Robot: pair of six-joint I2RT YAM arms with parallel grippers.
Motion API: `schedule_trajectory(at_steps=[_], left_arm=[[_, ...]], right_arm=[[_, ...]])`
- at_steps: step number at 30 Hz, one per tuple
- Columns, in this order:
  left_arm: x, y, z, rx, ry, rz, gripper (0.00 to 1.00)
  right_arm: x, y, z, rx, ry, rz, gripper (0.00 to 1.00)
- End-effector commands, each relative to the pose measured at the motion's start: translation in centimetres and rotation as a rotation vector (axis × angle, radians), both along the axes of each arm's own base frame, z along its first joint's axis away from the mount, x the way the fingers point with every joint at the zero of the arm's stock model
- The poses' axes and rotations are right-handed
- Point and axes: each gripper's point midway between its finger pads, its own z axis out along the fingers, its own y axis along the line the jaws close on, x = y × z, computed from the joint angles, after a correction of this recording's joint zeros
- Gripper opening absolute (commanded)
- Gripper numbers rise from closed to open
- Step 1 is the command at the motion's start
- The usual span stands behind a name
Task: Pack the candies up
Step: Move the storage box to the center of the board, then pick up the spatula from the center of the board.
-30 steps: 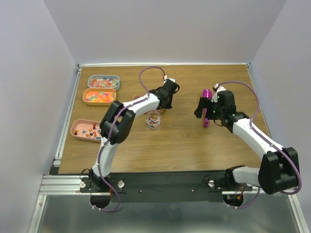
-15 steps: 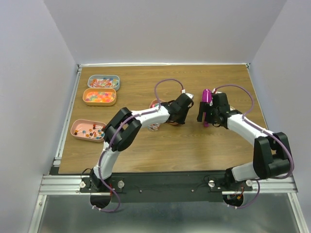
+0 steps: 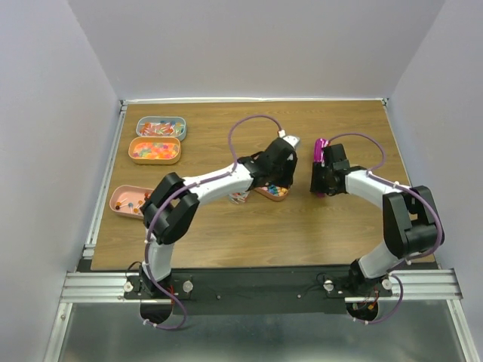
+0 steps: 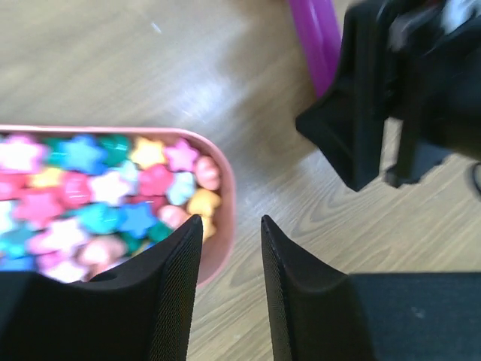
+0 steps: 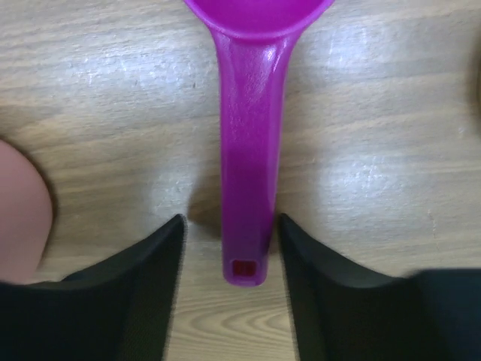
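**Candies, star-shaped** [image 4: 98, 188]: multicoloured (pink, blue, teal, yellow, orange), heaped in a pink tray [image 4: 228, 203] near the middle of the surface [image 3: 226, 234].

**Left end effector** [image 4: 231, 222]: raised clear above the tray's end rim, one finger over the sweets, the other outside. The fingers are parted a little. Bare wood is seen between the rim and the outer finger, so nothing is gripped.

**Further candies:** held in three trays along the left edge.
- Blue tray [image 3: 183, 128], nearest the far-left corner: red-orange wrapped pieces [image 3: 157, 127].
- Orange tray [image 3: 131, 149], just in front of the blue tray: orange-yellow gummies [image 3: 154, 150].
- Second pink tray [image 3: 113, 200], further towards the near edge: small round sweets [image 3: 139, 205].

**Clear container** [image 3: 238, 198]: left of the central tray, mostly hidden under the left arm. Contents cannot be told.

**Magenta scoop** [image 5: 248, 150]: lying flat on the wood, right of the central tray, bowl towards the far edge.

**Right end effector** [image 5: 231, 219]: placed around the end of the scoop's handle, fingers part-way apart, a gap left at one side. The handle is not clamped. It stands just beside the central tray.
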Motion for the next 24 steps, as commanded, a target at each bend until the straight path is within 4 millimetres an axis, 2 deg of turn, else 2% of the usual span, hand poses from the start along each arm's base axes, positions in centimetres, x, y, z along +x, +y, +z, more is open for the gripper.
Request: schedule_trajectory(at_steps=[1,2,3,5,6,9,10,12,14,17,20,24], left_arm=[[2.5,3.0,4.9,-0.097,-0.072,0.063,0.46],[2.9,3.6,5.9,-0.111,-0.089,0.075,0.48],[3.1,4.0,6.3,-0.127,-0.083,0.065,0.48],[4.3,5.6,7.3,-0.145,-0.099,0.083,0.48],[4.7,6.0,7.6,-0.15,-0.105,0.081,0.48],[6.3,7.4,9.5,-0.16,-0.14,0.082,0.51],[6.7,7.7,10.5,-0.162,-0.153,0.082,0.51],[7.8,8.7,11.7,-0.166,-0.177,0.083,0.52],[8.2,9.1,13.3,-0.193,-0.197,0.071,0.54],[8.7,9.7,15.2,-0.219,-0.232,0.065,0.54],[8.3,8.9,16.4,-0.253,-0.244,0.016,0.54],[8.1,8.7,15.6,-0.254,-0.23,-0.004,0.55]], right_arm=[[0.3,-0.4,-0.3,-0.046,0.01,0.001,0.4],[0.3,-0.5,-0.3,-0.049,0.01,0.004,0.34],[0.4,-0.5,0.0,-0.051,0.002,0.009,0.22],[0.5,-0.6,0.3,-0.056,-0.008,0.021,0.13],[0.6,-0.4,1.1,-0.051,-0.027,0.027,0.08],[0.5,0.2,3.3,-0.047,-0.065,0.063,0.07],[0.5,0.6,5.1,-0.03,-0.109,0.079,0.06],[-0.1,1.6,6.7,-0.025,-0.134,0.134,0.07],[-0.8,3.4,8.9,-0.001,-0.173,0.231,0.07],[-1.9,5.4,10.5,0.013,-0.189,0.336,0.06],[-3.3,8.1,11.3,0.049,-0.191,0.466,0.06],[-4.7,10.2,10.6,0.024,-0.129,0.563,0.06]])
